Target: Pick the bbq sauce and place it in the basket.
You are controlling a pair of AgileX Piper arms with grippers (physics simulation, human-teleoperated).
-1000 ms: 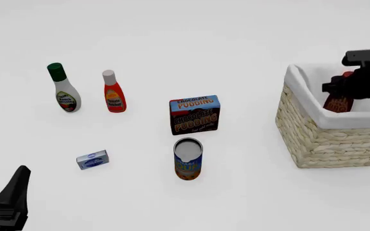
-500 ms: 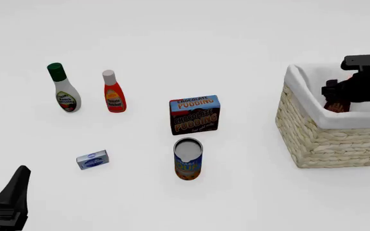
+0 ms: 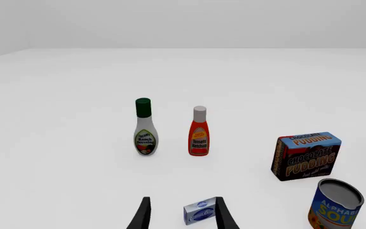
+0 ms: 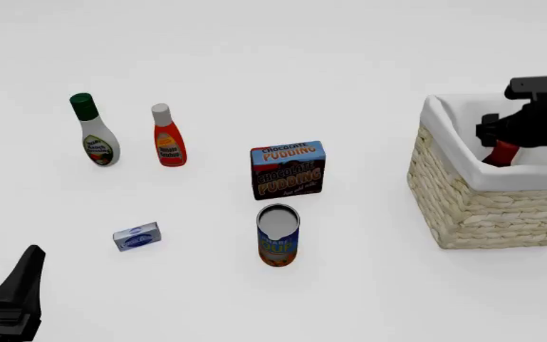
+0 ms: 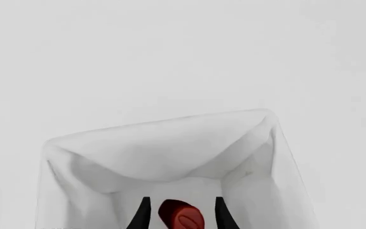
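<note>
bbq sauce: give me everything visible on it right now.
Little of the bbq sauce shows: a red cap and a bit of dark neck, tilted, down inside the basket below the white cloth rim. In the right wrist view the cap sits between the open fingers of the right gripper; whether they touch it cannot be told. Label and body are hidden.

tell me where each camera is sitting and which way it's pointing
Front: above and behind the arms, looking forward and down at the table; right claw over the basket.
Left wrist: behind the left claw, facing the bottles and pudding box, which the front view shares.
Right wrist: behind the right claw, looking into the basket at the bbq sauce.
</note>
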